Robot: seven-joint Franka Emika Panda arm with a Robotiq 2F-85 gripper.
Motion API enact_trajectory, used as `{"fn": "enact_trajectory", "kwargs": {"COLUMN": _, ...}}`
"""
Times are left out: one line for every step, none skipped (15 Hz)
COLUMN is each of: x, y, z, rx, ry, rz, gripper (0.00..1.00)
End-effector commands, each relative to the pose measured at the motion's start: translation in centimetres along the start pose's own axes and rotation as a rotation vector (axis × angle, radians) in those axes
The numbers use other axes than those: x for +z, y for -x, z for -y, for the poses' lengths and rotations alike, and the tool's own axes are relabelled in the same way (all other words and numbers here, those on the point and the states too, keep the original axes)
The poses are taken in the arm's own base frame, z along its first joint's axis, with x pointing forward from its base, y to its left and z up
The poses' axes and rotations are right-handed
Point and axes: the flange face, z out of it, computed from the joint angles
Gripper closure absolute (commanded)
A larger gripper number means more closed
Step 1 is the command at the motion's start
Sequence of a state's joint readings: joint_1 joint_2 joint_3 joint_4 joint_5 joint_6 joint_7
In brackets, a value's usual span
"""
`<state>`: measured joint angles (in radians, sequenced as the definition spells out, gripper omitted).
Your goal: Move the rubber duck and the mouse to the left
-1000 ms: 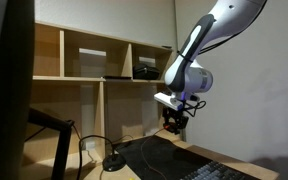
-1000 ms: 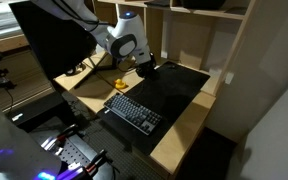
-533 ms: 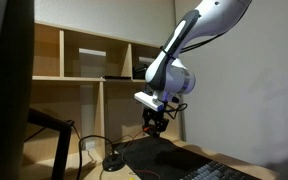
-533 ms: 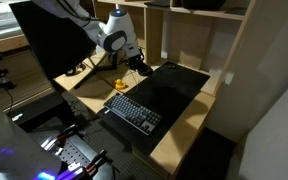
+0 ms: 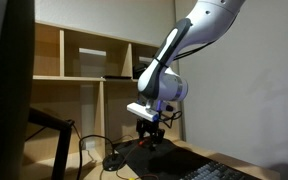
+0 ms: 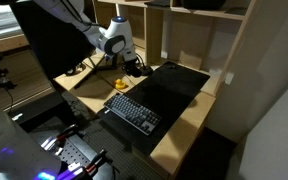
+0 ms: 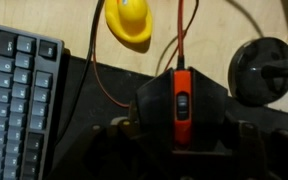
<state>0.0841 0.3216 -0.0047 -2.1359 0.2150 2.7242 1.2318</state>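
Exterior, low side-on – tool: my gripper [image 5: 150, 140] hangs low over the desk, just beside the black round base [image 5: 114, 163]; from here I cannot tell how its jaws stand
Exterior, low side-on – task things: a yellow sliver of the duck shows at the bottom edge and the mouse's red-orange part at the gripper; only a corner of the keyboard [image 5: 219, 172] shows
Exterior, from above – tool: the gripper [image 6: 135, 68] is left of the corner of the dark mat [image 6: 179, 85] nearest the shelving
Exterior, from above – duck: the rubber duck [image 6: 121, 84] sits on bare wood just off the mat, near the gripper and between it and the end of the keyboard [image 6: 134, 112]
Exterior, from above – mouse: hidden under the wrist
Wrist – mouse: the mouse [image 7: 181, 105] fills the middle, its long axis running up and down the picture, its orange cable [image 7: 180, 30] leading away at the top
Wrist – tool: the fingers [image 7: 122, 132] sit close against both flanks, across the short axis, so I read it as a narrow hold on the mouse
Wrist – duck: up and to the left of the mouse, apart from it, on the wood
Wrist – neighbours: keyboard along the left edge, round base upper right
Judgement: any sideways travel toward the keyboard side passes the duck, so I would watch that gap and the cable
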Motion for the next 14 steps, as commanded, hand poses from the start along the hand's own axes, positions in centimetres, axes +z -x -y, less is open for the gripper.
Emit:
{"fn": "enact_trajectory", "kwargs": {"x": 4.5, "y": 2.5, "z": 1.2, "rx": -0.057, "ry": 0.092, "rz": 0.0, "gripper": 0.52}}
{"fn": "enact_trajectory", "kwargs": {"x": 5.3, "y": 3.0, "z": 1.4, "rx": -0.06, "ry": 0.1, "rz": -0.006, "gripper": 0.52}}
{"fn": "enact_trajectory", "kwargs": {"x": 5.3, "y": 3.2, "z": 1.7, "rx": -0.048, "ry": 0.088, "rz": -0.017, "gripper": 0.52}}
{"fn": "enact_trajectory", "kwargs": {"x": 4.9, "y": 3.3, "z": 0.5, "rx": -0.052, "ry": 0.081, "rz": 0.001, "gripper": 0.27}}
{"fn": "enact_trajectory", "kwargs": {"x": 5.5, "y": 3.6, "z": 0.8, "rx": -0.051, "ry": 0.084, "rz": -0.003, "gripper": 0.27}}
{"fn": "enact_trajectory", "kwargs": {"x": 5.7, "y": 3.6, "z": 1.0, "rx": -0.05, "ry": 0.084, "rz": -0.006, "gripper": 0.27}}
{"fn": "enact_trajectory", "kwargs": {"x": 5.7, "y": 3.5, "z": 1.1, "rx": -0.049, "ry": 0.082, "rz": -0.008, "gripper": 0.52}}
{"fn": "enact_trajectory", "kwargs": {"x": 6.1, "y": 3.4, "z": 1.0, "rx": -0.05, "ry": 0.091, "rz": -0.021, "gripper": 0.52}}
{"fn": "enact_trajectory", "kwargs": {"x": 6.7, "y": 3.3, "z": 1.1, "rx": -0.041, "ry": 0.087, "rz": -0.039, "gripper": 0.52}}
{"fn": "enact_trajectory", "kwargs": {"x": 7.4, "y": 2.8, "z": 1.2, "rx": -0.03, "ry": 0.085, "rz": -0.066, "gripper": 0.52}}
{"fn": "enact_trajectory", "kwargs": {"x": 8.4, "y": 2.1, "z": 0.9, "rx": -0.016, "ry": 0.102, "rz": -0.099, "gripper": 0.52}}
{"fn": "enact_trajectory", "kwargs": {"x": 9.5, "y": 1.0, "z": 0.6, "rx": 0.001, "ry": 0.111, "rz": -0.15, "gripper": 0.52}}
{"fn": "enact_trajectory", "kwargs": {"x": 10.5, "y": 0.1, "z": 0.3, "rx": 0.037, "ry": 0.134, "rz": -0.164, "gripper": 0.52}}
{"fn": "enact_trajectory", "kwargs": {"x": 11.3, "y": -0.5, "z": 0.0, "rx": 0.067, "ry": 0.16, "rz": -0.17, "gripper": 0.52}}
